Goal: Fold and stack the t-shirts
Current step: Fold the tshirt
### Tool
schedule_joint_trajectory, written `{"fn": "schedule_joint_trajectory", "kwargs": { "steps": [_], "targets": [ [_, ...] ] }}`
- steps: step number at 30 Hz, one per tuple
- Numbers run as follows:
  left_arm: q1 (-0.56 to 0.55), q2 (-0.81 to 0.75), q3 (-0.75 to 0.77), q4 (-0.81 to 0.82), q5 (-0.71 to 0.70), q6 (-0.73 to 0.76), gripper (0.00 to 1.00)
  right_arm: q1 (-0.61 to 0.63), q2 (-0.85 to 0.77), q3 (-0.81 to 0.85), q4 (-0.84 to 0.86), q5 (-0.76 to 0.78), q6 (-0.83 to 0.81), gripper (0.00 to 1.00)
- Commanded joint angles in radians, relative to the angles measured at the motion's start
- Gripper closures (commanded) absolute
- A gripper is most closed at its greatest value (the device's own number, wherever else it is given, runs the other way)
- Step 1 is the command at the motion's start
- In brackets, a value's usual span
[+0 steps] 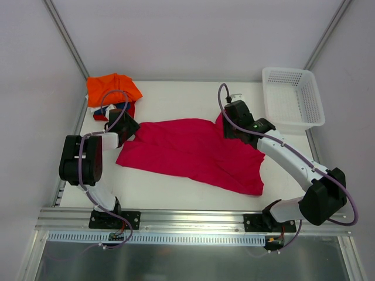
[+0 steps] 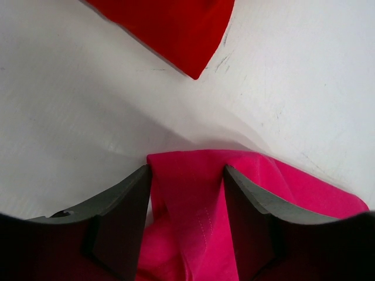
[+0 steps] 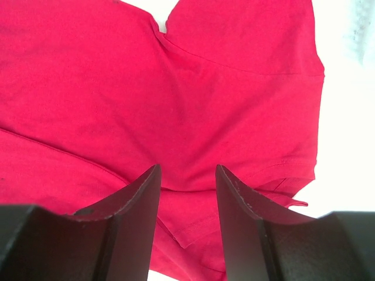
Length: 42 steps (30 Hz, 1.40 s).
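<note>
Orange shirt tops the stack just beyond the pink shirt, off its left corner. Left gripper straddles that corner with cloth bunched between the jaws; I can't tell if it's pinched. Pink shirt lies spread, unfolded. Right gripper is over its right end, jaws apart, holding nothing. Looks like the first fold: next I need both ends pinched, then the edge carried across.
</note>
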Motion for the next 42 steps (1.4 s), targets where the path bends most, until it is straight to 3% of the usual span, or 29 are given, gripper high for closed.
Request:
{"fn": "schedule_joint_trajectory", "kwargs": {
  "steps": [1,8,13,24,30,37,40,42],
  "targets": [
    [0.004,0.02,0.014,0.063,-0.013,-0.034,0.48,0.01,-0.023,0.0,0.008,0.009,-0.014,0.54],
    [0.004,0.018,0.02,0.062,-0.025,-0.029,0.56,0.021,-0.012,0.0,0.015,0.005,-0.013,0.54],
    [0.004,0.009,0.026,0.052,-0.038,-0.006,0.73,0.032,-0.005,0.0,0.021,0.001,-0.011,0.54],
    [0.004,-0.085,0.05,-0.014,-0.097,0.115,0.89,0.046,0.008,0.004,0.031,-0.001,-0.011,0.54],
    [0.003,-0.155,0.09,-0.072,-0.099,0.18,0.91,0.052,0.009,0.003,0.032,0.001,-0.007,0.55],
    [-0.014,-0.221,0.116,-0.106,-0.1,0.235,0.82,0.059,0.008,0.003,0.035,0.002,-0.005,0.55],
    [-0.026,-0.224,0.115,-0.107,-0.107,0.239,0.83,0.059,0.003,0.001,0.035,0.013,-0.005,0.55],
    [-0.031,-0.226,0.115,-0.11,-0.107,0.241,0.91,0.059,0.009,0.003,0.037,0.036,0.0,0.54]
  ]
}}
